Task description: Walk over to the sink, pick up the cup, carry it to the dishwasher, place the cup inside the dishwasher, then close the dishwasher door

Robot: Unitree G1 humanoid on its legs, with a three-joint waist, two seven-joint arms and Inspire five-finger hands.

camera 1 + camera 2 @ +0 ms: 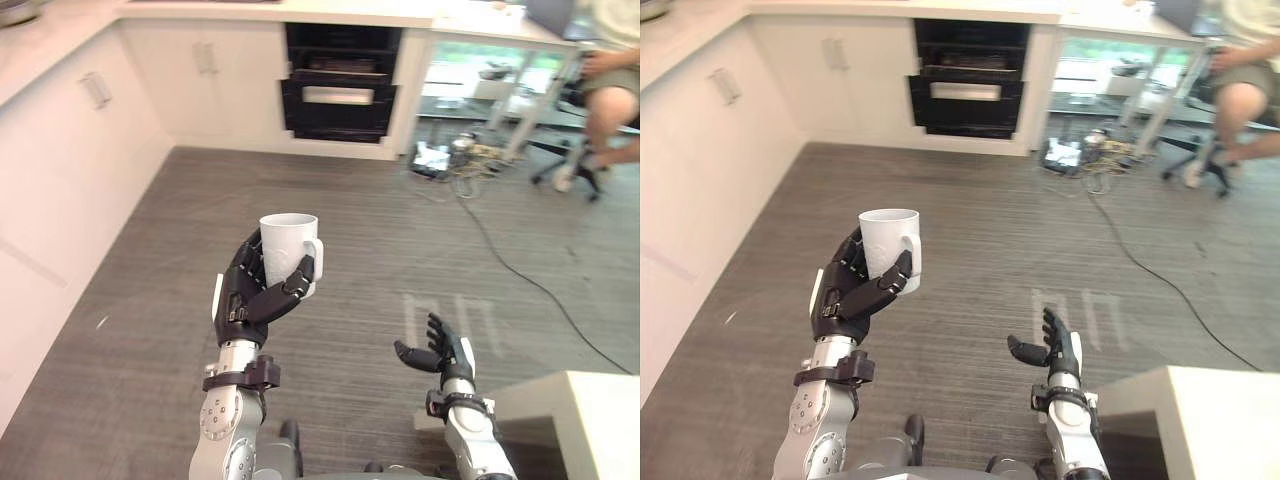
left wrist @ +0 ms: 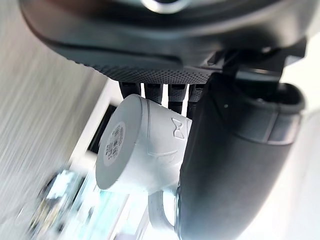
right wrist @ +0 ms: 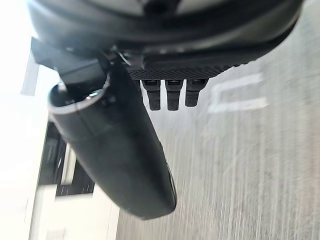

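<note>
Left eye view: L hand [image 1: 250, 288] is raised over the grey floor [image 1: 400, 250], fingers & thumb wrapped round the white cup [image 1: 287, 243], held upright w/ handle toward robot's right. R hand [image 1: 450, 355] sits low, fingers loosely apart, holding nothing. Dishwasher [image 1: 340, 85] is in the far cabinets, well apart from the cup

The sticker [image 2: 114, 143] under the cup [image 2: 152, 137] bears a barcode and print.

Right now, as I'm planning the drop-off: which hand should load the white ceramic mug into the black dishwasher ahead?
Left. The left hand is curled round the white ceramic mug, held upright. The right hand is open, empty and lower. The black dishwasher lies ahead.
</note>
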